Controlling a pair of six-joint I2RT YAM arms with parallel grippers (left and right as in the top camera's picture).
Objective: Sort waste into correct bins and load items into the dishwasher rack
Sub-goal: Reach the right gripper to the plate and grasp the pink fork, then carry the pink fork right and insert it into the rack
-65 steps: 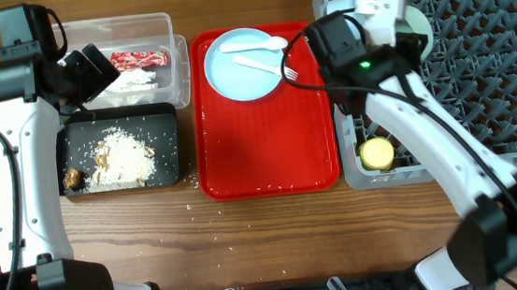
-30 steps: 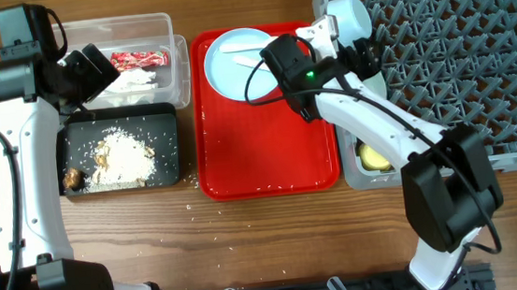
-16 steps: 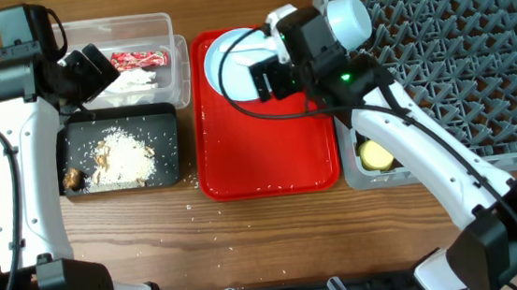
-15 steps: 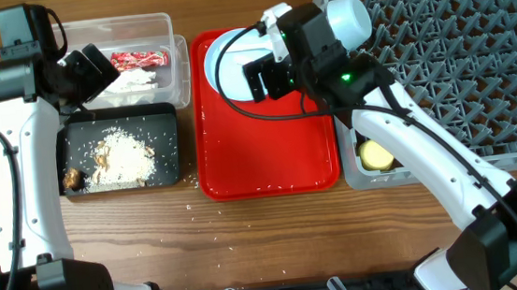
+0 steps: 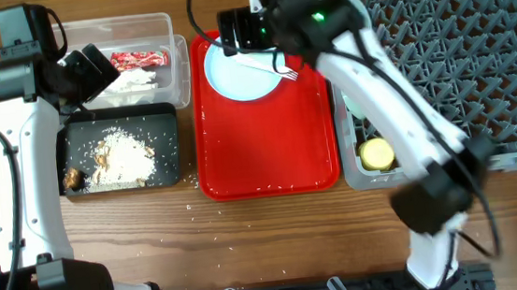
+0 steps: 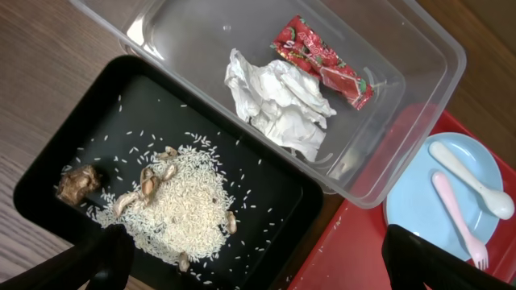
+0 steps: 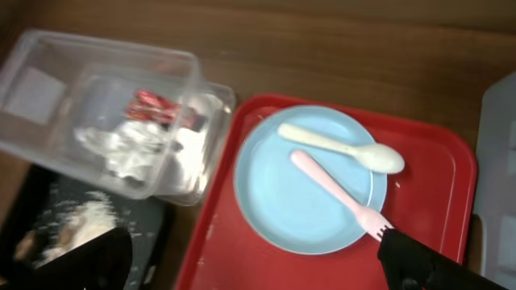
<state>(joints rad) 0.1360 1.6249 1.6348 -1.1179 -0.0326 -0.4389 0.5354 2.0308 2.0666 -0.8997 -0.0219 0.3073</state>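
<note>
A: Waste looks sorted. The red snack wrapper [image 6: 322,60] and crumpled tissue [image 6: 278,101] lie in the clear tub [image 6: 451,60], the rice with brown lumps [image 6: 181,209] in the black tub [image 6: 48,173]. Loading time, I'd say.
B: Right gripper [image 7: 250,242] hangs over the pale blue plate [image 7: 282,201] on the red tray [image 7: 427,173], fingers spread wide, nothing between them. Spoon [image 7: 339,147] and fork [image 7: 334,193] lie on that plate.
A: Left gripper [image 6: 258,242]?
B: Wide apart too, empty, above the tubs.
A: Next call: drop onto a slim handle, pinch it, carry it to the dishwasher rack [image 5: 456,43], where the yellow cup [image 5: 377,153] sits
</note>
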